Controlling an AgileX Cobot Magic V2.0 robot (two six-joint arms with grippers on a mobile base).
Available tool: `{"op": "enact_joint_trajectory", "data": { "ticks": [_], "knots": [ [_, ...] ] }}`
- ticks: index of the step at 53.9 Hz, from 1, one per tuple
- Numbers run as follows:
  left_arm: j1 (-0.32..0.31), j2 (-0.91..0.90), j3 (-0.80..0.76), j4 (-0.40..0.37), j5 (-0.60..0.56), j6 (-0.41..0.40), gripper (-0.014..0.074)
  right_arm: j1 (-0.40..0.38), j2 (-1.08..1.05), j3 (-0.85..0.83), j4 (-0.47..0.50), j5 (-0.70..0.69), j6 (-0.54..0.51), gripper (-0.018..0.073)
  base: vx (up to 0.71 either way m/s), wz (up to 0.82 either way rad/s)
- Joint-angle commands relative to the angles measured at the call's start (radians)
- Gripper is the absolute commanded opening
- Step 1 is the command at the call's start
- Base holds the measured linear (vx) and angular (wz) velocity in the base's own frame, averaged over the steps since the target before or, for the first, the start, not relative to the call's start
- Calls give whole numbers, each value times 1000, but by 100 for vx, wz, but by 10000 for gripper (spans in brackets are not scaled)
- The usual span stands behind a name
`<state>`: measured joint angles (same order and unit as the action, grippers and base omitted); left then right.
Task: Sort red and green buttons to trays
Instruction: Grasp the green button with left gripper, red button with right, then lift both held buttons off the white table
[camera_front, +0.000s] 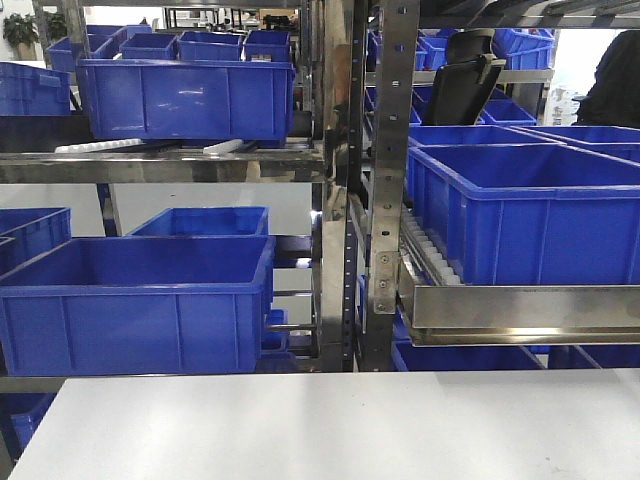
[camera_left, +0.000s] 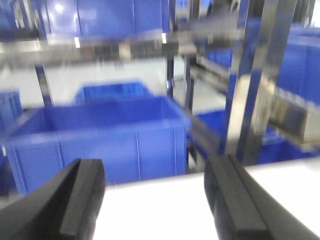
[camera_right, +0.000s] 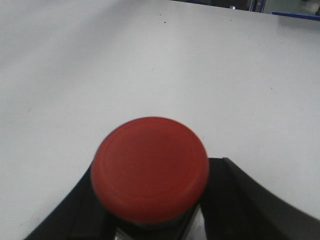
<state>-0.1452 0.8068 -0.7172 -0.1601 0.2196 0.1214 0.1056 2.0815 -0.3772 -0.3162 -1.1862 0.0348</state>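
Left gripper (camera_left: 155, 200): spread wide and empty, well short of the far edge of the white tabletop (camera_left: 280, 185), facing a blue crate (camera_left: 100, 135) on steel shelving (camera_left: 250, 75). Right gripper (camera_right: 155, 200): clamped on the red button (camera_right: 150, 167), round cap toward the camera, over the same white tabletop.

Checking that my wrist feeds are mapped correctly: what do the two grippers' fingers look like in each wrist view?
Left gripper: two matte black fingers, thick flat slabs with squared edges and a lengthwise ridge on each. Right gripper: the same plain black fingers, smooth, tapering. No cables or markings show; the arms are out of frame.
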Motion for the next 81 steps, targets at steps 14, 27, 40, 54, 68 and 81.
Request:
{"op": "enact_joint_trajectory", "data": {
  "ticks": [14,27,40,54,68,81],
  "knots": [
    [-1,124,385,-106,-329,-8,534,-6,-40,53,44,-153,-27,-14,0,0],
    [-1,410,544,-35,-840,-4,534,-6,-40,53,69,-153,-26,-14,0,0],
    [-1,688,542,107,-1069,-17,534,-6,-40,53,69,-153,-26,-13,0,0],
    [-1,880,542,130,-1209,-64,534,-6,-38,53,73,-153,-26,-13,0,0],
    [-1,985,459,133,-1221,-64,534,-6,-38,53,73,-153,-26,-13,0,0],
    [-1,1035,370,149,-1209,-64,534,-6,-38,53,73,-153,-26,-13,0,0]
  ]
}}
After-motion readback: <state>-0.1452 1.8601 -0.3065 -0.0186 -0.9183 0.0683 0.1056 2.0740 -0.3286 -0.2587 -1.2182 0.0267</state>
